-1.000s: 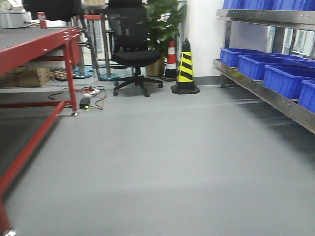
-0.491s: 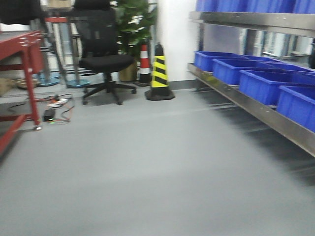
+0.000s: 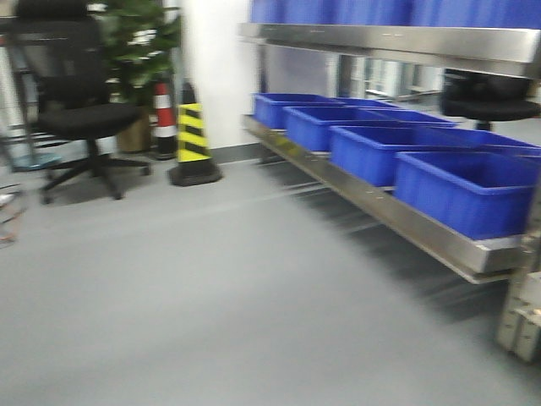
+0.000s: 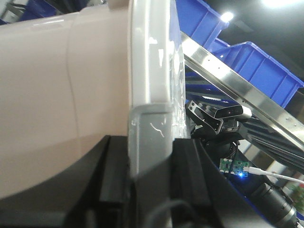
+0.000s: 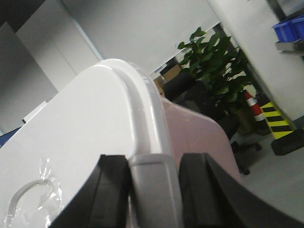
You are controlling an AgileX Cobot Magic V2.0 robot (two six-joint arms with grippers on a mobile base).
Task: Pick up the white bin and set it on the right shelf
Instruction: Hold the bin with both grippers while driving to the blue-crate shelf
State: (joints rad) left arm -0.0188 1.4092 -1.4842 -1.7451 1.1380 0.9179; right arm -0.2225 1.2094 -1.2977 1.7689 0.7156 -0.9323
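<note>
The white bin does not show in the front view; both wrist views are filled by it. Its pale pinkish body (image 4: 47, 95) and white lid edge (image 4: 152, 71) stand right before my left gripper (image 4: 151, 175), which is shut on the lid's rim tab. In the right wrist view the flat lid (image 5: 71, 156) and body (image 5: 190, 137) appear, with my right gripper (image 5: 154, 190) shut on the rim at that end. The right shelf (image 3: 406, 222), a steel rack with a broad front rail, runs along the right of the front view; its rail (image 4: 228, 71) also passes behind the bin.
Several blue open crates (image 3: 461, 190) sit on the shelf's lower level, more above. A perforated post (image 3: 524, 313) stands at the lower right. A black office chair (image 3: 80, 101), a yellow-black cone (image 3: 193, 139), a red-white cone (image 3: 163, 118) and a plant (image 3: 139, 42) stand at the far left.
The front view has swung to the right: the red-framed table has left the picture, chair and cones slid left, and the steel shelf with its crates now fills the right half, closer.
</note>
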